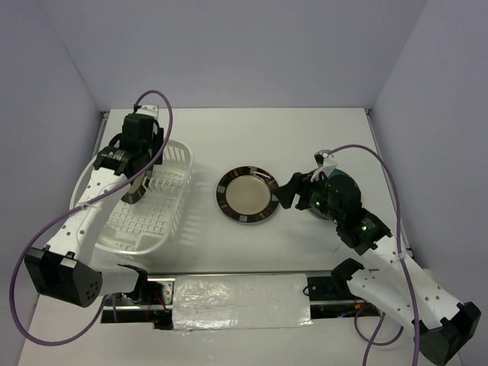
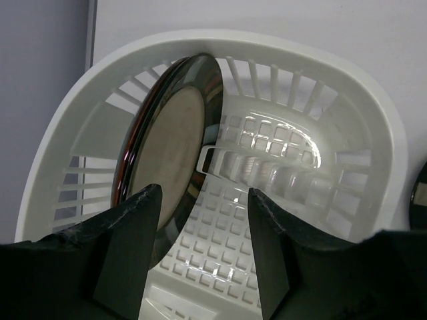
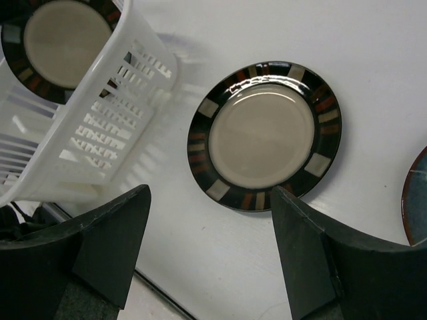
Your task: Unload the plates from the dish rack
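A: While the left hand [image 2: 205, 195] hangs half open astride the standing beige-centred, black-rimmed round plate [image 2: 167, 147], gripping nothing, how should it close?

B: Centre on its rim, pinch firmly, then lift straight up from the white slotted plastic dish rack [image 2: 373, 133]. It stands on edge against the rack's side wall, beige face toward the rack's middle.

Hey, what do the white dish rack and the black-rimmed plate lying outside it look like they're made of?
The dish rack looks like moulded white plastic, slightly glossy: thin slotted walls, uniform colour, soft highlights. The black-rimmed plate looks like glazed ceramic, perhaps stoneware: sharp reflections on its rim, duller beige centre. Melamine can't be ruled out.
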`<state>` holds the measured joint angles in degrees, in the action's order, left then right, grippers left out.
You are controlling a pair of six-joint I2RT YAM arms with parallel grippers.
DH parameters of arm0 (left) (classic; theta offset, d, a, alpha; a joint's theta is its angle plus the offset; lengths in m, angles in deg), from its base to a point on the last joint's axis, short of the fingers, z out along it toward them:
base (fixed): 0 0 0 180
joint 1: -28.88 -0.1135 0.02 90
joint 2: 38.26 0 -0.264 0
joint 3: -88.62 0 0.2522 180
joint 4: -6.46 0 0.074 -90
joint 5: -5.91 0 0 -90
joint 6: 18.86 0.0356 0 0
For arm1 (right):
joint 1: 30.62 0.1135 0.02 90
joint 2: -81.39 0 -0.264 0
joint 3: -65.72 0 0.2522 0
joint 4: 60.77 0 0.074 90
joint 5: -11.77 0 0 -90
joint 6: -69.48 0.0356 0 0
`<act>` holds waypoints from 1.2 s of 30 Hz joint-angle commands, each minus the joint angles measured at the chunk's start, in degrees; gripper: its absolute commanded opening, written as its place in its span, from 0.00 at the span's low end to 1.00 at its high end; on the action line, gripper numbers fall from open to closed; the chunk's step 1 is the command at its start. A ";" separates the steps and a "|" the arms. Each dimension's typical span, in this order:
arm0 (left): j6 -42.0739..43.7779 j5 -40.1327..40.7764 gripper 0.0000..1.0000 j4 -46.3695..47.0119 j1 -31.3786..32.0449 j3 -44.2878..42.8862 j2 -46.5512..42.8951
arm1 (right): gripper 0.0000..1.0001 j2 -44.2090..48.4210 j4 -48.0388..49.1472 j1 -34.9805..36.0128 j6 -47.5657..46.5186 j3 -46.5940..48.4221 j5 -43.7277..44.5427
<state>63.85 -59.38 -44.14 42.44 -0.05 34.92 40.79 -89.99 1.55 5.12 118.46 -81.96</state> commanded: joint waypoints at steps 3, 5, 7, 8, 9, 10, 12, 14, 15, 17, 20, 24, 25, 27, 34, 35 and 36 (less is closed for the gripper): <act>1.93 5.78 0.66 1.24 -0.55 1.00 -2.70 | 0.80 1.22 4.39 0.36 -1.48 -0.48 2.06; 1.58 7.97 0.66 1.07 -0.55 1.26 -2.70 | 0.80 1.40 4.56 0.44 -1.48 -0.84 2.32; 1.49 10.17 0.68 1.68 -0.55 1.79 -3.58 | 0.80 1.66 4.65 0.36 -1.57 -1.10 2.50; 1.58 11.31 0.69 2.29 -0.55 2.75 -4.19 | 0.80 1.84 4.83 0.36 -1.65 -1.19 2.32; 1.92 12.89 0.70 3.43 -0.64 3.28 -5.15 | 0.80 1.93 4.83 0.27 -1.74 -1.28 2.15; 2.19 13.26 0.70 3.79 -0.64 3.63 -5.60 | 0.80 2.10 4.92 0.36 -1.74 -1.36 2.06; 2.45 13.96 0.70 3.88 -0.91 3.90 -5.78 | 0.80 2.37 5.09 0.36 -1.74 -1.54 1.71; 2.37 14.40 0.69 3.44 -1.17 3.46 -5.34 | 0.80 2.89 5.18 0.44 -1.74 -1.54 1.62; 2.45 14.75 0.69 3.53 -1.17 3.37 -4.99 | 0.80 2.98 5.18 0.36 -1.74 -1.71 1.62; 2.28 14.58 0.68 3.97 -1.52 3.90 -4.64 | 0.80 3.51 5.18 0.44 -1.74 -1.72 1.53; 1.93 13.61 0.67 4.93 -1.78 4.78 -3.67 | 0.80 4.12 5.18 0.36 -1.83 -1.80 1.62; 1.75 12.56 0.66 5.02 -1.96 5.39 -2.00 | 0.80 4.74 5.01 0.36 -1.83 -1.89 1.97; 1.67 12.30 0.66 5.11 -1.96 5.65 -1.74 | 0.80 4.83 5.09 0.53 -1.92 -1.89 1.97; 1.40 11.50 0.65 5.72 -1.96 6.01 -1.47 | 0.80 5.09 5.00 0.44 -1.92 -1.98 1.97; 1.58 10.80 0.60 5.90 -1.96 6.45 -0.68 | 0.80 5.71 4.83 0.44 -1.92 -2.07 2.41; 1.66 10.62 0.60 6.08 -1.96 6.53 -0.68 | 0.80 5.79 4.83 0.44 -1.92 -1.98 2.32; 1.66 10.62 0.60 6.25 -1.96 6.88 -0.59 | 0.80 5.62 4.92 0.44 -1.92 -1.98 2.32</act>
<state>65.16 -48.22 -39.98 40.78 6.72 34.01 45.79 -87.63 1.66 4.03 116.43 -80.32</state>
